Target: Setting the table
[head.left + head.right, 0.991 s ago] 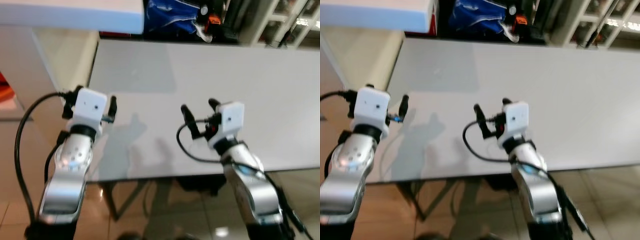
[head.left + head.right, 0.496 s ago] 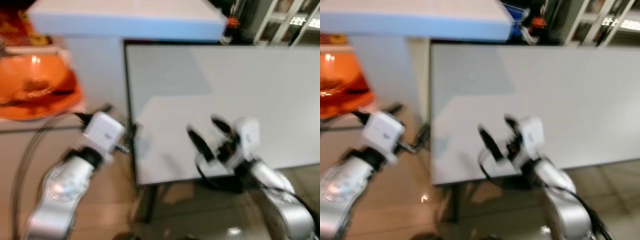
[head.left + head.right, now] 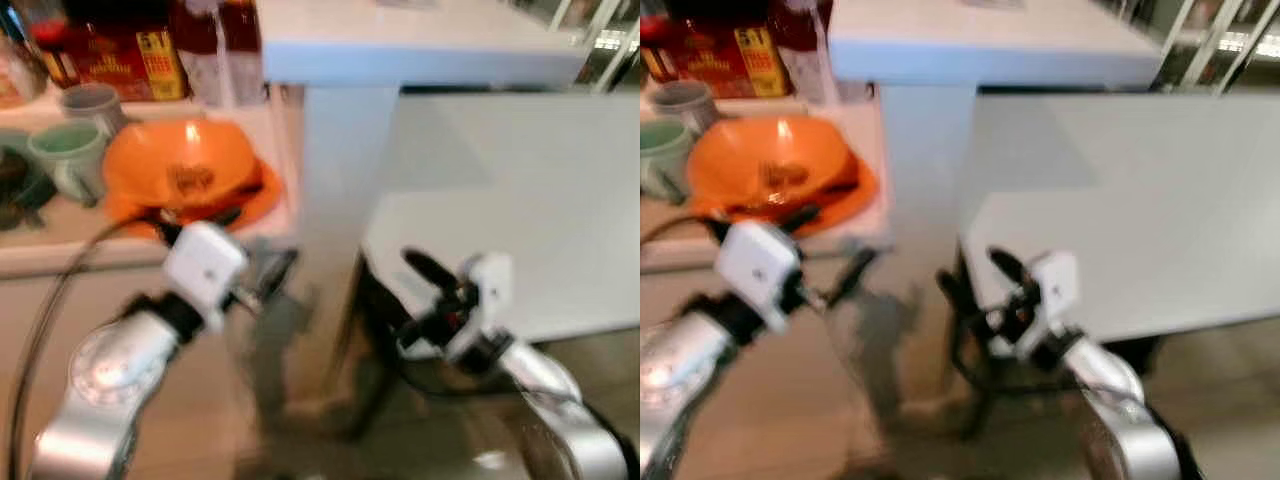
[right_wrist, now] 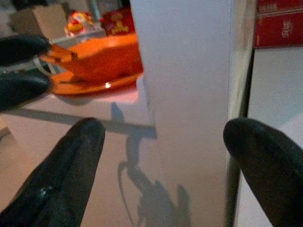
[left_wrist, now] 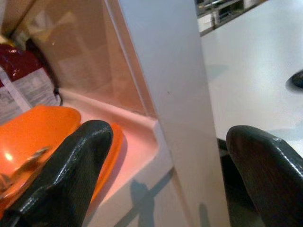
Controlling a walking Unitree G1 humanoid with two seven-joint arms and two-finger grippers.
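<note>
An orange bowl point(image 3: 185, 175) rests on an orange plate point(image 3: 255, 200) on a low shelf at the left, with something small and dark inside it. My left gripper point(image 3: 262, 285) hangs open just in front of the shelf's edge, below the plate, with nothing between its fingers point(image 5: 61, 189). My right gripper point(image 3: 400, 285) is open and empty too, level with the near left corner of the white table point(image 3: 520, 230). In the right wrist view the bowl point(image 4: 104, 59) lies ahead, beyond a white upright panel point(image 4: 189, 71).
A green mug point(image 3: 65, 150) and a grey mug point(image 3: 90, 100) stand left of the bowl, with red boxes point(image 3: 120, 55) and a bottle point(image 3: 215, 40) behind. A white upright panel point(image 3: 335, 170) under a white top point(image 3: 420, 45) separates shelf and table. Tiled floor lies below.
The camera has swung left: the table slid to the right of the picture and the shelf with the orange bowl and mugs came into view. Both grippers stay open in front.
</note>
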